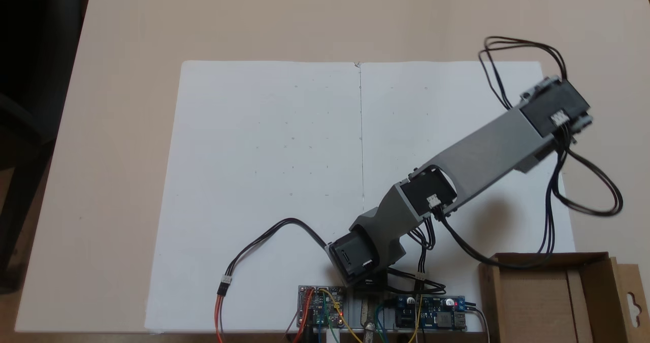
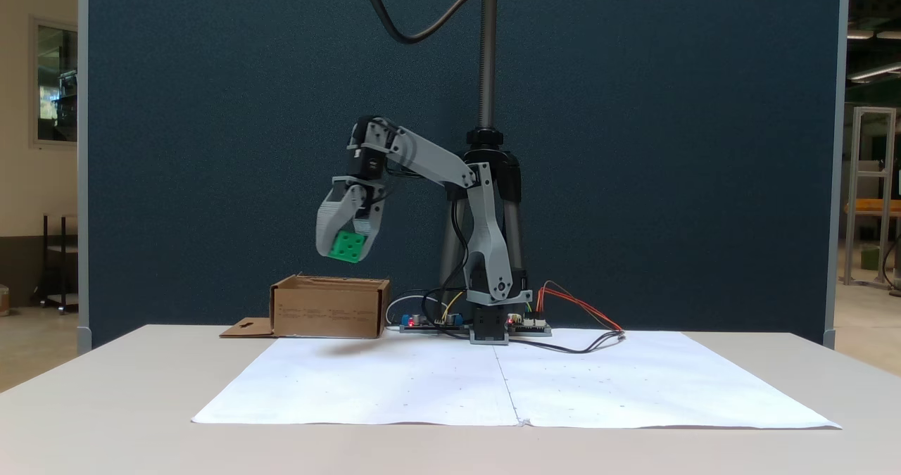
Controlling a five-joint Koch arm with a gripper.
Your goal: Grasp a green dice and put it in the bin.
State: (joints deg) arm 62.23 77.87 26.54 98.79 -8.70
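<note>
In a fixed view the bin [image 1: 538, 297] is cut off by the lower right frame edge, the circuit boards [image 1: 381, 312] are clipped at the bottom, and printing on the bin's side [image 2: 324, 314] is seemingly too small to be read.

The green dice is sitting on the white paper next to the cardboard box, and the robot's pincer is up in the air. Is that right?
Not quite. The green dice is not on the white paper; the pincer holds it up in the air. A fixed view from the front shows this. The pincer is indeed raised.
</note>
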